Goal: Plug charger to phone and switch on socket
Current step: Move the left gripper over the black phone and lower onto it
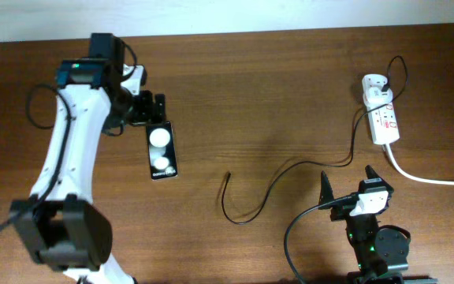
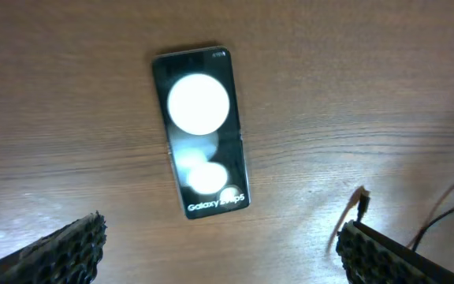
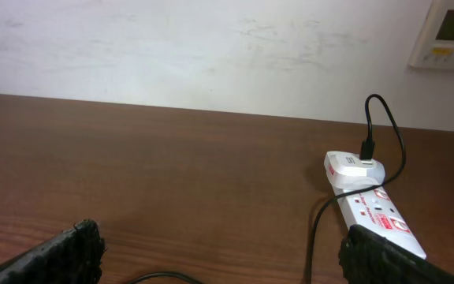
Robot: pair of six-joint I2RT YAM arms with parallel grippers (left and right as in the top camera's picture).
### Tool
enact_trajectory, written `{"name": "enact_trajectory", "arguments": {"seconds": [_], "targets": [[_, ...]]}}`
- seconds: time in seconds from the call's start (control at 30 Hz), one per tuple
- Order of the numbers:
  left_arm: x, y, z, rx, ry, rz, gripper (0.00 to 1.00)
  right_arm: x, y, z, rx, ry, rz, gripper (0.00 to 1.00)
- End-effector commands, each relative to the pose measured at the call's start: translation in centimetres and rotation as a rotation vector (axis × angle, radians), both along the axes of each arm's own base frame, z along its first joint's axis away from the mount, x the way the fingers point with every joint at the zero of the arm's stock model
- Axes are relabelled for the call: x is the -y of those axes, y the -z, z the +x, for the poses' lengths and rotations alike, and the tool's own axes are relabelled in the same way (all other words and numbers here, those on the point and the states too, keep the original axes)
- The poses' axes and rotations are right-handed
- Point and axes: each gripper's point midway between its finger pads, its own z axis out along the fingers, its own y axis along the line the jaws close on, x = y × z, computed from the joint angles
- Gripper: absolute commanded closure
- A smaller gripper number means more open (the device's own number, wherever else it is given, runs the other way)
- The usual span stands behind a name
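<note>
**Desk** [image 1: 251, 95]: brown wood grain, carrying every item below. A pale wall [image 3: 211, 55] is standing behind its far edge.

**Left arm** [image 1: 69, 150]: white links, reaching up the left side of the desk. The left tool [image 2: 223, 233] is hanging just beyond the far end of the phone, its fingers [image 2: 69, 248] spread wide apart and gripping nothing.

**Right tool** [image 1: 347, 183]: sitting low at the near right edge and facing the socket. Its two fingers are standing apart with nothing between them.

**Socket** [image 1: 385, 122]: short white strip with red marks, lying at the far right of the desk. A thick white cord [image 1: 424, 177] is trailing off to the right edge. Whether the switches are on cannot be told.

**Charger** [image 1: 290, 170]: thin black cable, running from the white adapter [image 1: 375, 85], which is sitting plugged into the far end of the socket. The cable is arching over the strip, then curving leftward across the desk. Its plug tip [image 1: 228, 175] is lying loose near the middle of the desk.

**Phone** [image 1: 161, 150]: black glossy slab, lying flat on the left half of the desk, well apart from the plug tip. It is showing two round glare spots and white lettering beginning "Galaxy" at its near end.
</note>
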Motion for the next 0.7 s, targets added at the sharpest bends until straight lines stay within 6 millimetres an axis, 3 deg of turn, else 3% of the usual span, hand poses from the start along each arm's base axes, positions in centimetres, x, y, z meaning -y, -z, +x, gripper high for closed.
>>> {"name": "enact_trajectory", "arguments": {"seconds": [0.0, 0.07, 0.27, 0.33, 0.67], "targets": [[1.5, 3.4, 1.1, -0.078, -0.007, 0.004, 0.01, -0.4, 0.2, -0.1, -0.003, -0.022, -0.002, 0.01], [1.6, 5.8, 1.2, -0.134, -0.003, 0.013, 0.01, -0.4, 0.2, -0.1, -0.003, -0.022, -0.002, 0.01], [0.3, 9.6, 1.6, -0.201, -0.042, 0.094, 0.01, -0.4, 0.2, -0.1, -0.003, -0.022, -0.002, 0.01], [-0.4, 10.6, 1.6, -0.222, -0.085, 0.137, 0.01, -0.4, 0.2, -0.1, -0.003, -0.022, -0.003, 0.01], [0.0, 13.4, 0.6, -0.291, -0.132, 0.115, 0.01, -0.4, 0.2, -0.1, -0.002, -0.022, -0.003, 0.01]]}}
